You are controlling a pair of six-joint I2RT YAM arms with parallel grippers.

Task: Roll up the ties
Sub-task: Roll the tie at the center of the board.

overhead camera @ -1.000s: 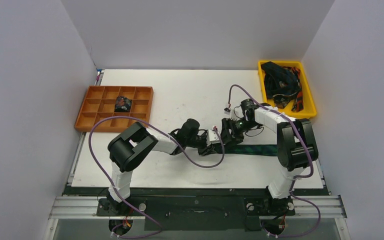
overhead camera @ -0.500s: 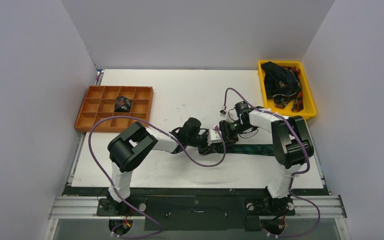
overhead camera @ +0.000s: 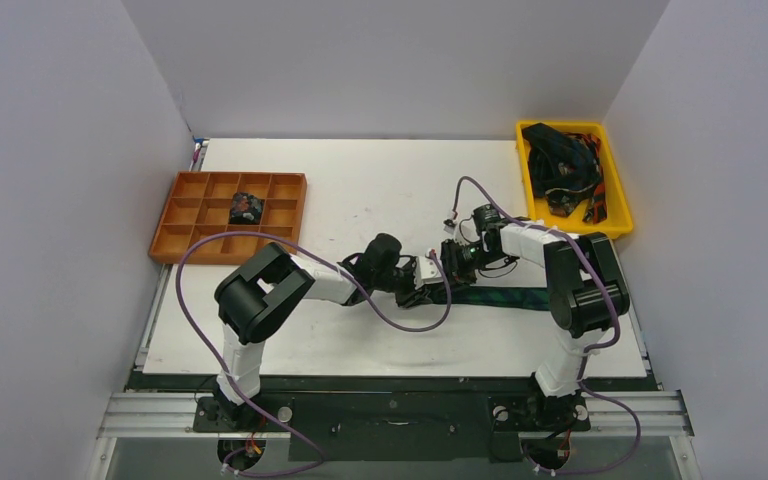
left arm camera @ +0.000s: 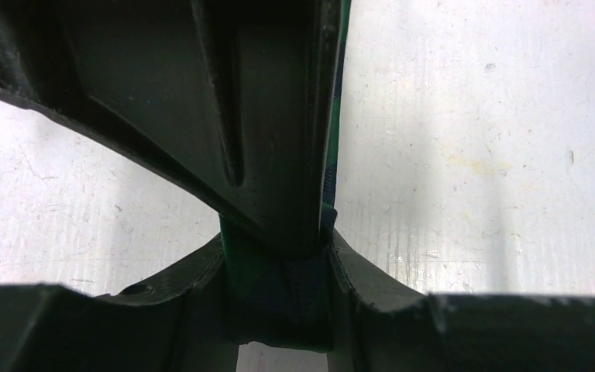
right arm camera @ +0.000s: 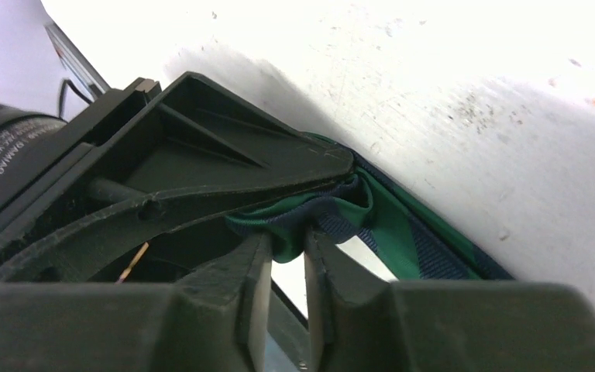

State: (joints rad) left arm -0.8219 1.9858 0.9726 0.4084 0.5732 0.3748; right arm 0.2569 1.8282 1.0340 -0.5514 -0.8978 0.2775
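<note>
A navy-green plaid tie [overhead camera: 505,297] lies flat on the white table, running right from the two grippers. My left gripper [overhead camera: 427,287] is shut on the tie's folded left end [left arm camera: 279,298], which fills the space between its fingers [left arm camera: 372,279]. My right gripper [overhead camera: 452,267] meets it from the other side. Its fingertips [right arm camera: 252,256] pinch a fold of the same end [right arm camera: 333,213]. The rest of the tie [right arm camera: 410,232] trails away along the table. The two grippers touch or nearly touch.
An orange compartment tray [overhead camera: 175,240] at the left holds one rolled dark tie [overhead camera: 246,208]. A yellow bin [overhead camera: 560,125] at the back right holds several loose ties [overhead camera: 558,165]. Purple cables [overhead camera: 400,325] loop over the table near both arms.
My right gripper has shifted slightly left toward the left gripper and narrowed its jaws onto the tie's end. The left gripper has kept its grip and place.
</note>
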